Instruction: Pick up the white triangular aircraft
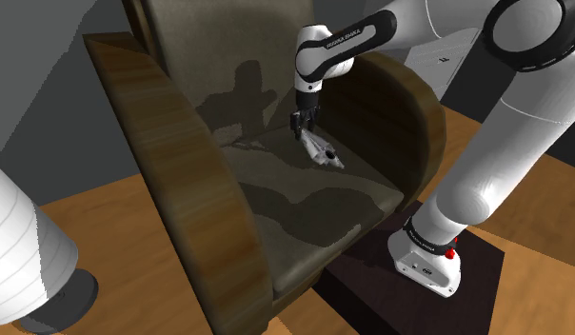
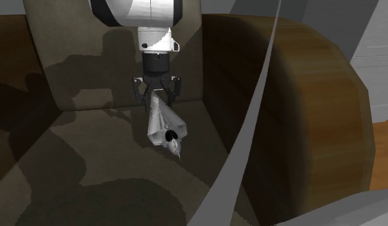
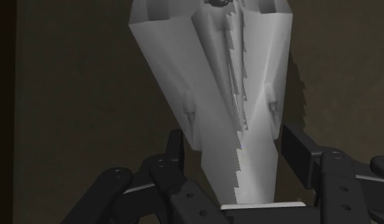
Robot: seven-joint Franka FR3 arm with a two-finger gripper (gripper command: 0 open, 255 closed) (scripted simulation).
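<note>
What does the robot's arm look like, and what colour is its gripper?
The arm is fat, rounded white tubes with dark joints and pale lettering on a dark band near the wrist. A tiny red spot sits by its foot. The gripper is all black with two fingers.

The white arm (image 1: 360, 36) bears small lettering, apparently FRANKA EMIKA.

Materials and surface finish

The armchair's side panels (image 1: 181, 190) show streaked brown wood grain with a slight sheen. Its seat cushion (image 1: 305, 205) is matt and cloth-like, mottled olive-brown. The aircraft (image 2: 164, 125) is pale grey, smooth and faceted; its material cannot be identified. The gripper (image 2: 157, 99) is matt black. The arm (image 1: 485, 181) has smooth, glossy white shells. The floor (image 1: 105, 205) is matt, wood-coloured.
</note>
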